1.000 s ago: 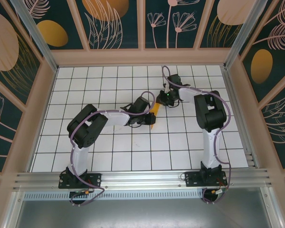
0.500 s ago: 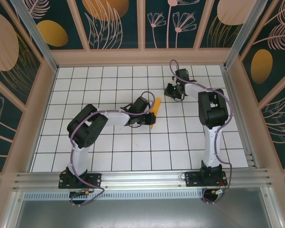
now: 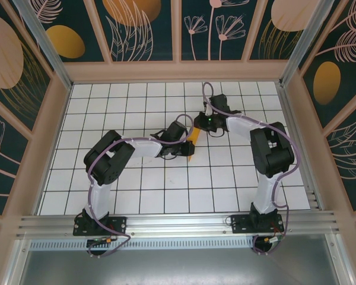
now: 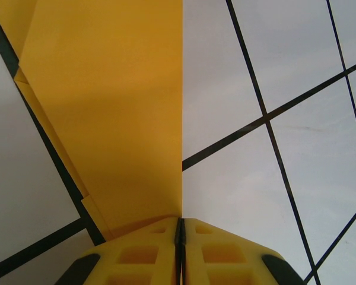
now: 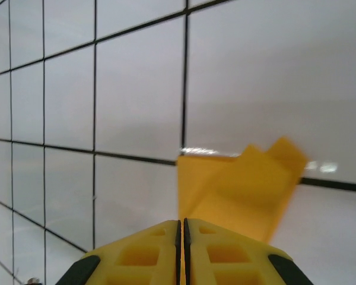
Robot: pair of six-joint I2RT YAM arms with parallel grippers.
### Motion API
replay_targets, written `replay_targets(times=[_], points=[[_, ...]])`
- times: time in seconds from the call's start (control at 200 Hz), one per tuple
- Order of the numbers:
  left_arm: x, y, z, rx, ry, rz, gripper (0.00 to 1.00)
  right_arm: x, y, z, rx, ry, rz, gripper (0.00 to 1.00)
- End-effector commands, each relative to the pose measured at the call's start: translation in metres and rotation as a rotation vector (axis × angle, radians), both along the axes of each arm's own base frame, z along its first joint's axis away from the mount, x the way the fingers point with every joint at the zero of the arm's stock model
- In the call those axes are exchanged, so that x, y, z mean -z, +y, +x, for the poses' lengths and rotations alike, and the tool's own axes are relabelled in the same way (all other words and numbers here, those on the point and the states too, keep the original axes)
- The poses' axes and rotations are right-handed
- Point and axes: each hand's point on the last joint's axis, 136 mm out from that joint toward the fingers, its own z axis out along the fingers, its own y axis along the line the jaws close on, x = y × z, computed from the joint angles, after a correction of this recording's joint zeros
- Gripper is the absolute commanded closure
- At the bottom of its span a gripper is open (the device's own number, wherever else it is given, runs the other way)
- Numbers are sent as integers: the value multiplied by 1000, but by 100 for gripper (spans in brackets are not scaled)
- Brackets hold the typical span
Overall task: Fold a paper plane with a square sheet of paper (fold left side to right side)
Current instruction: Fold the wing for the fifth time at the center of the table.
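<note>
The square sheet of paper (image 3: 194,138) is folded into a narrow bright orange strip lying on the white grid table, pointing up and right. My left gripper (image 3: 187,148) is shut, its tips resting on the strip's near end. In the left wrist view the paper (image 4: 118,119) runs away from the closed fingers (image 4: 136,255), its straight right edge meeting the seam of the gripper (image 4: 180,221). My right gripper (image 3: 203,123) is shut at the strip's far end. In the right wrist view the paper (image 5: 243,190) lies just beyond the closed gripper (image 5: 181,222), showing stepped corners.
The white grid table (image 3: 136,190) is boxed in by wooden walls with patterned panels (image 3: 142,29). A metal rail (image 3: 178,222) runs along the near edge by the arm bases. Open tiles lie to the left and in front of the paper.
The right gripper swung away to the upper right, off the paper, then came back to the strip's far end. The left gripper and the paper stayed where they were.
</note>
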Motion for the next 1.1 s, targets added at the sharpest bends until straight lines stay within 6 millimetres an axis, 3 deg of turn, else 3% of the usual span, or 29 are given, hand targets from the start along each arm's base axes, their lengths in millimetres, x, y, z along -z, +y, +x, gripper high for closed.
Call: replay_targets(times=[0.0, 0.165, 0.315, 0.591, 0.751, 0.896, 0.996, 1.091], points=[[66, 42, -63, 43, 235, 214, 87, 8, 8, -7, 7, 27, 30, 87], [65, 42, -63, 51, 233, 215, 87, 45, 7, -9, 18, 94, -5, 87], [60, 44, -70, 78, 234, 209, 87, 66, -3, -9, 40, 135, -78, 87], [49, 45, -103, 186, 249, 186, 88, 81, -15, -10, 60, 172, -101, 87], [42, 39, -117, 222, 256, 168, 87, 75, -12, -6, 54, 154, -87, 87], [40, 48, -126, 208, 268, 159, 87, 57, -9, 1, 44, 109, -74, 86], [24, 45, -125, 209, 243, 124, 87, 33, -7, 11, 39, 52, -73, 84], [-4, 37, -119, 216, 191, 73, 87, 7, -6, 22, 34, -7, -81, 79]])
